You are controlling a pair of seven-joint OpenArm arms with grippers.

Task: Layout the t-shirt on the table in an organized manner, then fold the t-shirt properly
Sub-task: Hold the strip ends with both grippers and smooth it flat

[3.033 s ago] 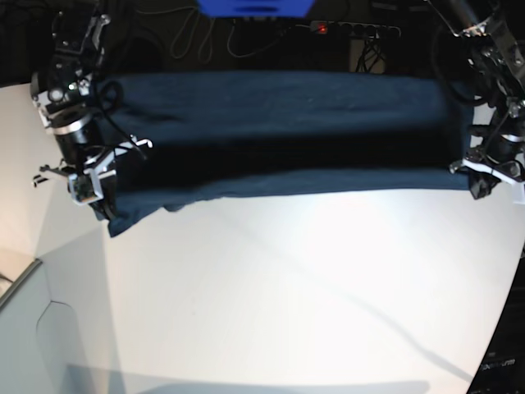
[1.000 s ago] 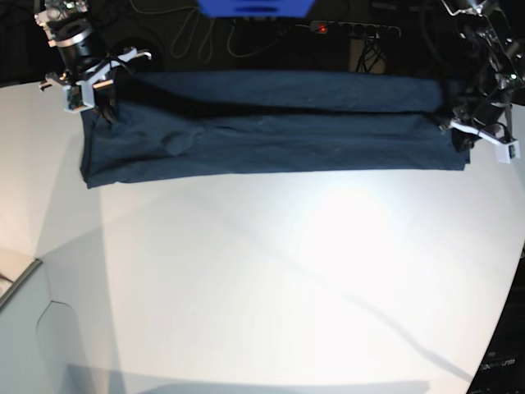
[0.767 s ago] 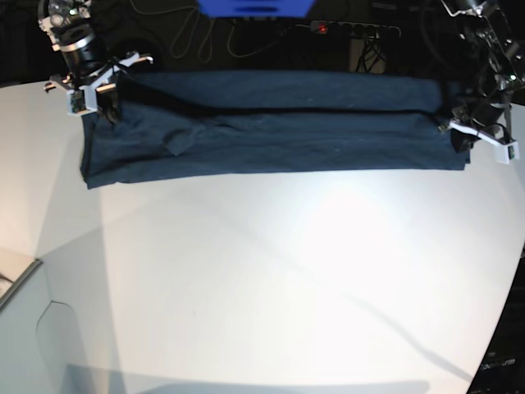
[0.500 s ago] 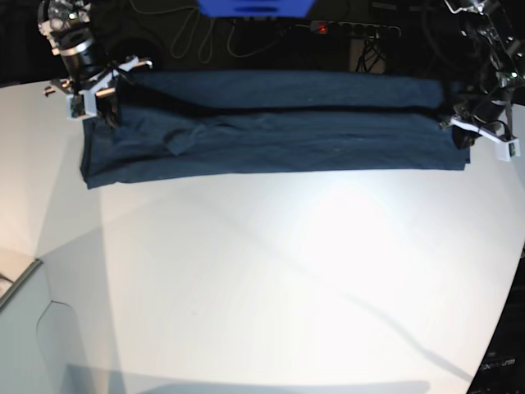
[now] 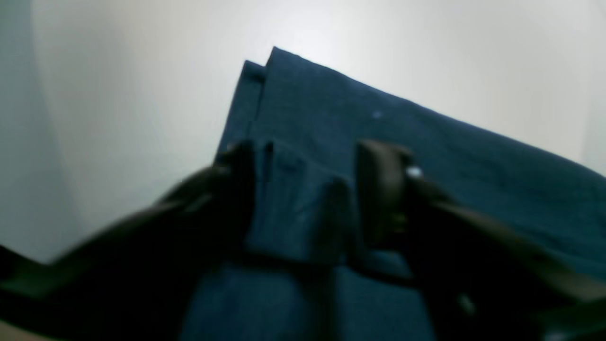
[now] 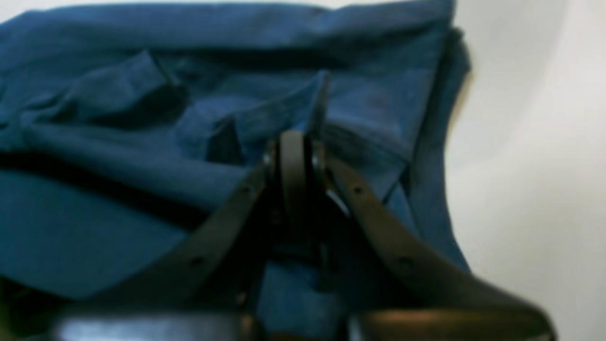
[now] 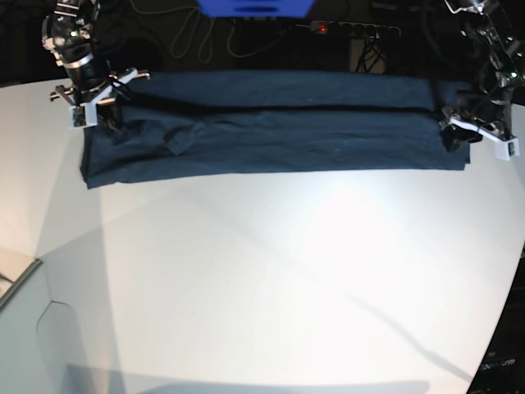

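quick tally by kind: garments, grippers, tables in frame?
t-shirt: 1
grippers: 2, the left gripper open astride a cloth fold, the right gripper shut on the cloth
table: 1
Total: 4

T-shirt [image 7: 271, 123] lies folded along table [image 7: 271, 279] far edge; left hand [image 7: 463, 135], right hand [image 7: 97, 111] at opposite ends.

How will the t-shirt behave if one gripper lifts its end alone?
The t-shirt probably droops: it lies in soft wrinkled folds. It looks light and thin, so layers would likely slide apart. The right gripper pinches a ridge of cloth, suggesting it bunches easily.
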